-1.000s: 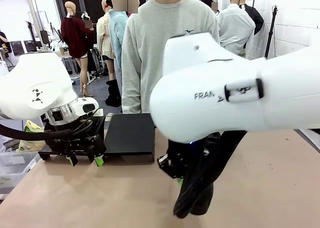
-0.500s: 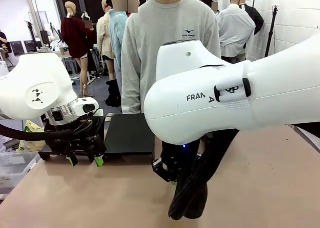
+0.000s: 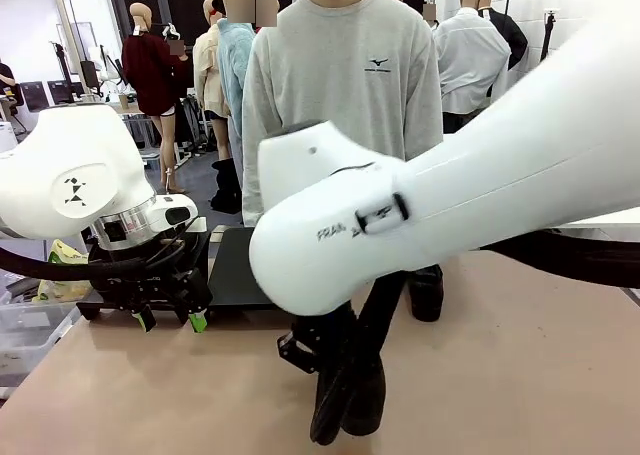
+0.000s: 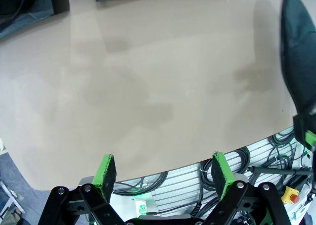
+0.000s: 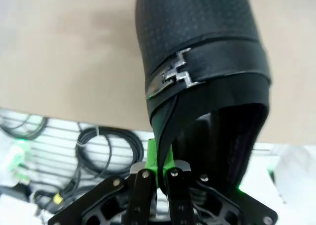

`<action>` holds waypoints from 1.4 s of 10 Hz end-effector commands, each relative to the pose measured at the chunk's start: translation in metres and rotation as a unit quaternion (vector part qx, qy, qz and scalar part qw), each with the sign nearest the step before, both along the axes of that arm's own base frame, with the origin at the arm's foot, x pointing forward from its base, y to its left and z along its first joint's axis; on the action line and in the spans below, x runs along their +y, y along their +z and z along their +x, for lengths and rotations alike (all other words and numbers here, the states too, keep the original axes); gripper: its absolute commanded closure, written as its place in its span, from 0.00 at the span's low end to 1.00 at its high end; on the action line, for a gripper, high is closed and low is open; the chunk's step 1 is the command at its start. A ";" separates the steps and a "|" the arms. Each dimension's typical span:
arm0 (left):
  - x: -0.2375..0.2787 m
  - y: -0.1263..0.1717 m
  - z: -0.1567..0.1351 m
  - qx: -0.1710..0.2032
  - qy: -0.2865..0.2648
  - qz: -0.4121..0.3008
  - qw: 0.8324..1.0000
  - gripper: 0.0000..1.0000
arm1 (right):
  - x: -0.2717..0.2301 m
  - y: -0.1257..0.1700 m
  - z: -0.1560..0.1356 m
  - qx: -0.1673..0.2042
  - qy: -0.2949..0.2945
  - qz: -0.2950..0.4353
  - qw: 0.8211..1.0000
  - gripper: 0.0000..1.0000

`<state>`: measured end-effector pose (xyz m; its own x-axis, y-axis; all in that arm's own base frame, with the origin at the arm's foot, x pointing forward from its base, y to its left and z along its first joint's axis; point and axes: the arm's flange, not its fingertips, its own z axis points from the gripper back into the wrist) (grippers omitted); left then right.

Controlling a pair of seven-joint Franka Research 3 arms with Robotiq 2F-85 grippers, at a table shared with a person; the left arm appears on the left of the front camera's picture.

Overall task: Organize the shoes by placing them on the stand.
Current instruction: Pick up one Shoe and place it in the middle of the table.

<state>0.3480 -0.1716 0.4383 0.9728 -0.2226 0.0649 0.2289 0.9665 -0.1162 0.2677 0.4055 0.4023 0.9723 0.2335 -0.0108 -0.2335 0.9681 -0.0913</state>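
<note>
the shoe [image 5: 202, 47] is in the grip of the right gripper [image 5: 159, 169]: fingers pinched tight together on the thin rim of the ankle opening, one green pad [image 5: 152, 155] pressed against the leather. from the right wrist view the shoe runs straight away from the fingers, toe farthest off, silver buckle [image 5: 173, 74] on the strap facing up, heel end right against the fingers. the toe half lies over the table [image 5: 64, 52], the opening and the gripper over the near edge, with cables [image 5: 106, 143] below.

in the front view the shoe [image 3: 350, 400] hangs toe-down under the big white right arm [image 3: 420, 205], low over the near part of the table; whether it touches the top, cannot tell. the stand [image 3: 232, 263] is behind it and to the left, well apart from the shoe, its sloped top bare where it shows. a second shoe [image 3: 427, 295] stands on the table farther back on the right, half hidden by the arm.

over on the left, the left gripper [image 3: 171, 320] hangs spread wide, nothing between its pads, just in front of the stand's other platform [image 3: 92, 305]. its own camera shows both pads [image 4: 105, 169] apart over bare table, the carried shoe off at the right edge. a person [image 3: 345, 85] stands at the far side.
</note>
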 end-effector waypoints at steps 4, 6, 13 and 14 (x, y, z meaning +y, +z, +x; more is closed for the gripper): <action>0.003 0.000 0.000 0.000 -0.002 0.002 1.000 0.00 | 0.045 -0.027 -0.002 -0.058 -0.072 -0.012 0.996 1.00; 0.003 0.000 0.000 0.000 -0.002 0.002 1.000 0.00 | 0.048 -0.037 -0.002 -0.077 -0.103 -0.013 0.992 1.00; 0.003 0.000 0.000 0.000 -0.002 0.002 1.000 0.00 | 0.048 -0.045 0.006 -0.063 -0.080 -0.013 0.995 0.21; 0.003 0.000 0.000 0.000 -0.002 0.002 1.000 0.00 | 0.046 -0.044 0.007 -0.061 -0.080 -0.007 0.995 0.05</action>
<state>0.3481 -0.1714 0.4383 0.9729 -0.2221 0.0649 0.2285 0.9666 -0.1162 0.2709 0.4494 0.3595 0.9931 0.0639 0.0982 -0.0510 0.9903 -0.1292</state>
